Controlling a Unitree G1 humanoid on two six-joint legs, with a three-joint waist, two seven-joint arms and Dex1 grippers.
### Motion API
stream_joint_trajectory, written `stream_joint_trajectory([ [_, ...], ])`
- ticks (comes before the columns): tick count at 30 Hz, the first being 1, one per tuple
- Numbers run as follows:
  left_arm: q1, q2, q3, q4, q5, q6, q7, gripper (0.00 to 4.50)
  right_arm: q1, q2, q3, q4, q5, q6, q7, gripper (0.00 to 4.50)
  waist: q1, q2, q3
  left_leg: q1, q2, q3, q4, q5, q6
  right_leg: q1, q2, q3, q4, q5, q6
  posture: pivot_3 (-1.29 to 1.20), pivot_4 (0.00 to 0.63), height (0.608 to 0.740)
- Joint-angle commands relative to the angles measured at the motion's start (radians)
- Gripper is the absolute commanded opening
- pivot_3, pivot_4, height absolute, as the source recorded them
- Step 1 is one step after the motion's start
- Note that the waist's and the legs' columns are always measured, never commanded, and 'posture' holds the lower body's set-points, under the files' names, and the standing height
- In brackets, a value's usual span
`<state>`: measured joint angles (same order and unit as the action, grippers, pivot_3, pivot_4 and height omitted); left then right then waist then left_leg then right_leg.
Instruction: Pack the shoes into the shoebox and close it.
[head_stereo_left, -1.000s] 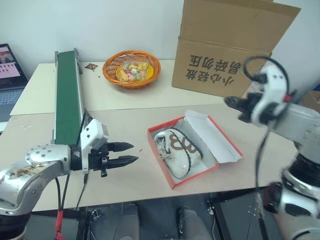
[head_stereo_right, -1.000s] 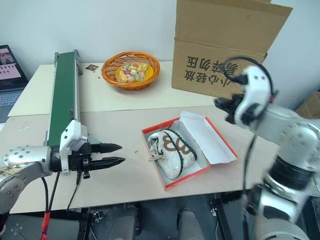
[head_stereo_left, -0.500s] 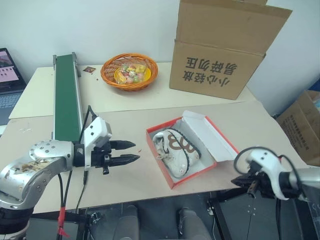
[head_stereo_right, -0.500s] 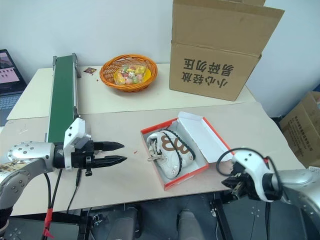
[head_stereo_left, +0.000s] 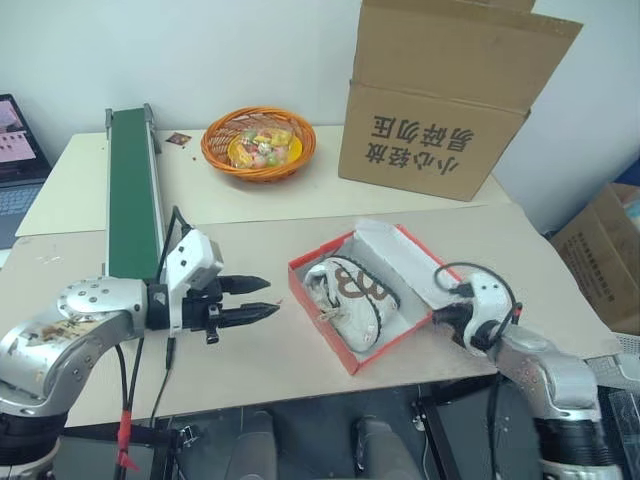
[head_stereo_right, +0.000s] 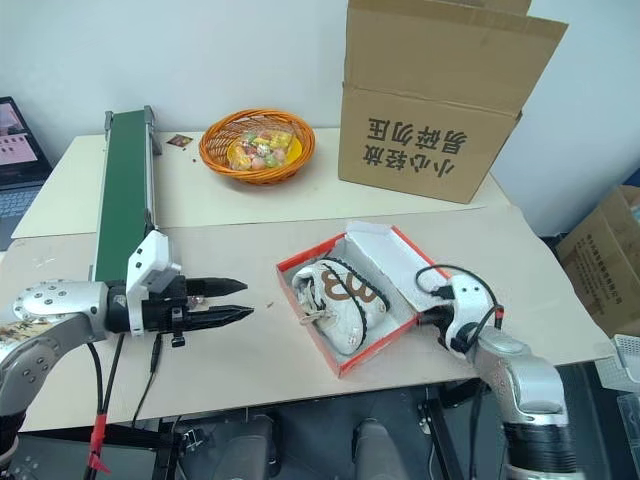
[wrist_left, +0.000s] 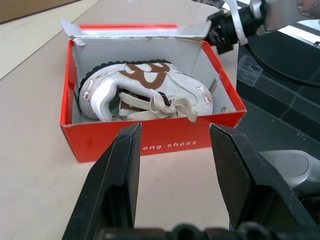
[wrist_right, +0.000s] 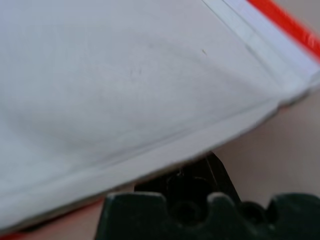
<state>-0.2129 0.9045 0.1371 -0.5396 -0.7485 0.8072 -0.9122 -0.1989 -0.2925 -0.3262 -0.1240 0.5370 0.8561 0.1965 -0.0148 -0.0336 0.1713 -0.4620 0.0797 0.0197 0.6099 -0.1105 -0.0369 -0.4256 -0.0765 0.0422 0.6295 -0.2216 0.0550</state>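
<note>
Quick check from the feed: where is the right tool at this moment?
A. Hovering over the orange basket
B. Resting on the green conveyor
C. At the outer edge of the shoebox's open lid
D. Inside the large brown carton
C. The right tool sits at the free edge of the shoebox lid, whose white underside looms just past the tool in the right wrist view.

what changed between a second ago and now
The right gripper came down from in front of the brown carton to the shoebox lid's outer edge, shut, and the lid still lies open. The left gripper, open, the shoes and the basket stayed put.
</note>
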Motion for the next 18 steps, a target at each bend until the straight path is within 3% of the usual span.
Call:
stream_joint_trajectory([
  [1, -0.028, 0.001, 0.004, -0.007, -0.005, -0.016, -0.006, 2.31, -0.047, 0.106, -0.154, 0.022, 0.159, -0.081, 0.000, 0.07, 0.000, 0.000, 0.000, 0.000, 0.000, 0.000, 0.000, 0.000, 0.000, 0.000, 0.000, 0.000, 0.000, 0.000, 0.000, 0.00, 0.150, 0.709],
  [4, -0.039, -0.001, -0.004, -0.004, -0.006, -0.015, -0.011, 2.31, -0.068, 0.187, -0.228, 0.029, 0.301, -0.102, 0.029, 0.07, 0.000, 0.001, 0.000, 0.000, 0.000, 0.000, -0.001, 0.000, 0.000, 0.000, 0.000, 0.000, 0.000, 0.000, 0.000, 0.00, 0.150, 0.709],
  [10, -0.058, 0.000, -0.020, 0.008, 0.000, -0.017, -0.022, 2.31, -0.083, 0.261, -0.252, -0.015, 0.527, -0.121, 0.148, 0.07, -0.002, 0.002, 0.000, 0.001, 0.001, 0.000, -0.002, 0.000, 0.000, 0.000, 0.001, 0.000, 0.001, 0.000, 0.000, 0.00, 0.150, 0.709],
  [14, -0.063, -0.005, -0.023, 0.006, -0.007, -0.009, -0.017, 2.31, -0.064, 0.219, -0.198, -0.073, 0.604, -0.094, 0.276, 0.07, -0.002, 0.003, 0.000, 0.001, 0.001, 0.000, -0.002, 0.000, 0.000, 0.000, 0.001, 0.000, 0.001, 0.000, -0.001, 0.00, 0.150, 0.709],
  [18, -0.052, -0.014, -0.014, -0.025, -0.038, 0.017, -0.001, 2.31, -0.063, 0.091, -0.081, -0.134, 0.633, -0.019, 0.451, 0.07, -0.002, 0.003, 0.000, 0.001, 0.001, 0.001, -0.002, 0.000, 0.000, 0.000, 0.001, 0.000, 0.001, 0.000, -0.001, 0.00, 0.150, 0.709],
])
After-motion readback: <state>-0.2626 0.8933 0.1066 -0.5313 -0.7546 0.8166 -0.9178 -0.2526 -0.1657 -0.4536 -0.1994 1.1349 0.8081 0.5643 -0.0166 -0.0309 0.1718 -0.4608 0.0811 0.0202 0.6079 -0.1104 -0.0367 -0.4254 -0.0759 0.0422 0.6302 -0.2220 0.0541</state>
